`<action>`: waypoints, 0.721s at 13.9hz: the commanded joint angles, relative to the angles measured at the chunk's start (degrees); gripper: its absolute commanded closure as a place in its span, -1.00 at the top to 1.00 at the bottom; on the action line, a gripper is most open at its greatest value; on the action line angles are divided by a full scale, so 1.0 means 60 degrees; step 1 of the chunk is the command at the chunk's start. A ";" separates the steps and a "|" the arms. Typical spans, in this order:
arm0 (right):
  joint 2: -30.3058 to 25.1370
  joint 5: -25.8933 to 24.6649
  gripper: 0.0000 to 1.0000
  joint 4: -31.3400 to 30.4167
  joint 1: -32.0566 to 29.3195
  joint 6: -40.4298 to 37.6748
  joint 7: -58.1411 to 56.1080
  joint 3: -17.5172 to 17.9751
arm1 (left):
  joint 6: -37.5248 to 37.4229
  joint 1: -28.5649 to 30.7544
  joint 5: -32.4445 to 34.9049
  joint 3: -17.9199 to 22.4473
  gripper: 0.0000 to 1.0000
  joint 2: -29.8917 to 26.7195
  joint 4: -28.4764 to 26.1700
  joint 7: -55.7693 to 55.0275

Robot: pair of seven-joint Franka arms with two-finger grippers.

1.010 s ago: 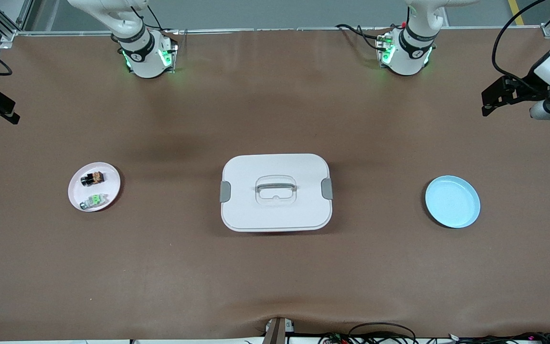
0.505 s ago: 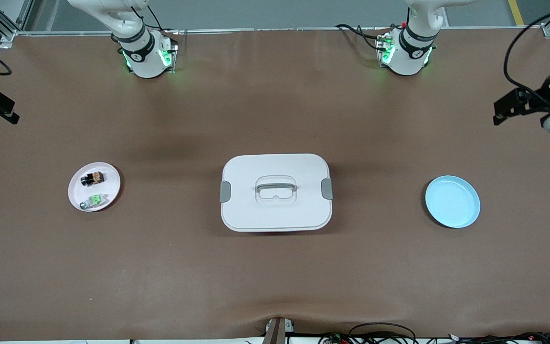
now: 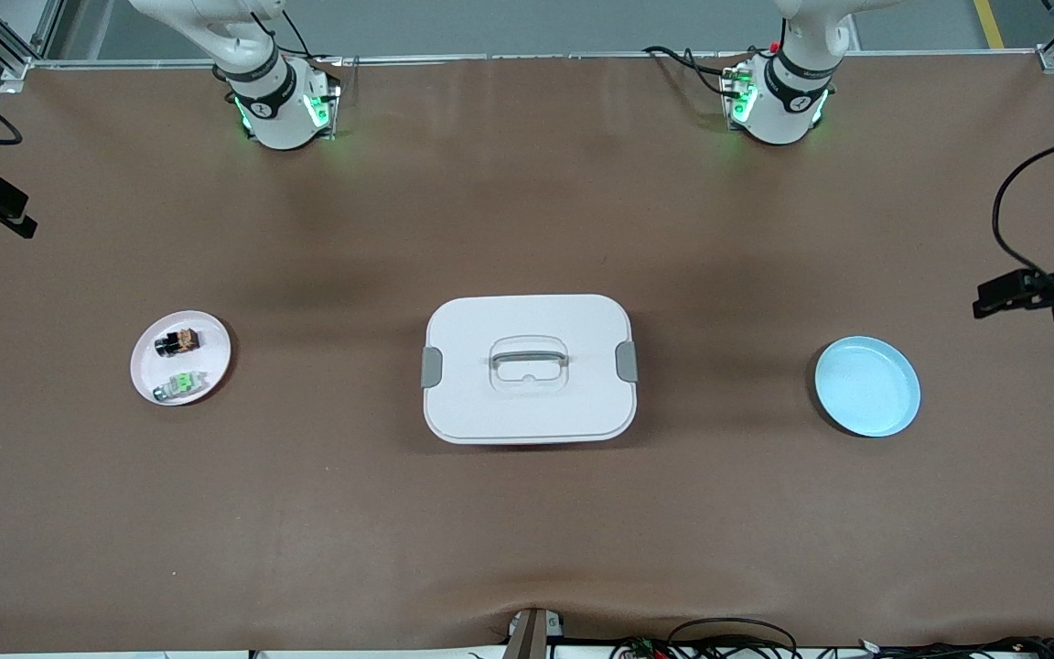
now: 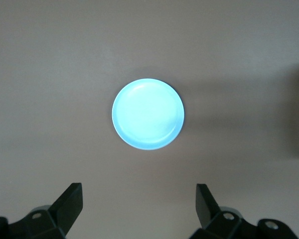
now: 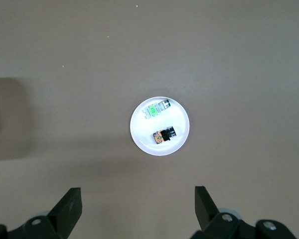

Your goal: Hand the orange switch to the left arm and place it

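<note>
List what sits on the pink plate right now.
On the pink plate lie the orange switch and, nearer the front camera, a pale grey switch with a green part, apart from each other. Nothing covers them; their undersides cannot be seen.

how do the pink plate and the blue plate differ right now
The pink plate holds two small parts, the orange switch and a pale switch with a green part; the blue plate is bare. The pink plate lies toward the right arm's end of the table, the blue plate toward the left arm's end, with the white box between them. The blue plate looks slightly larger. Both are round, shallow and flat on the table.
</note>
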 commanded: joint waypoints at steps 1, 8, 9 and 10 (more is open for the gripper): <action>0.0312 0.0088 1.00 0.0263 0.0018 -0.0188 -0.0104 -0.0010 | 0.0885 0.0023 0.0014 -0.0002 1.00 0.0017 -0.0714 0.0099; 0.0957 0.0059 1.00 -0.0715 -0.0099 -0.0132 -0.0178 -0.0025 | 0.2527 0.0520 0.0014 -0.0002 1.00 0.0675 -0.1610 0.0084; 0.0972 0.0059 1.00 -0.1153 -0.0172 0.0291 -0.0178 -0.0025 | 0.2689 0.0564 -0.0001 -0.0002 1.00 0.0836 -0.1610 0.0084; 0.0972 0.0044 1.00 -0.1665 -0.0289 0.0803 -0.0178 -0.0025 | 0.2865 0.0637 -0.0001 -0.0017 1.00 0.1026 -0.1610 0.0084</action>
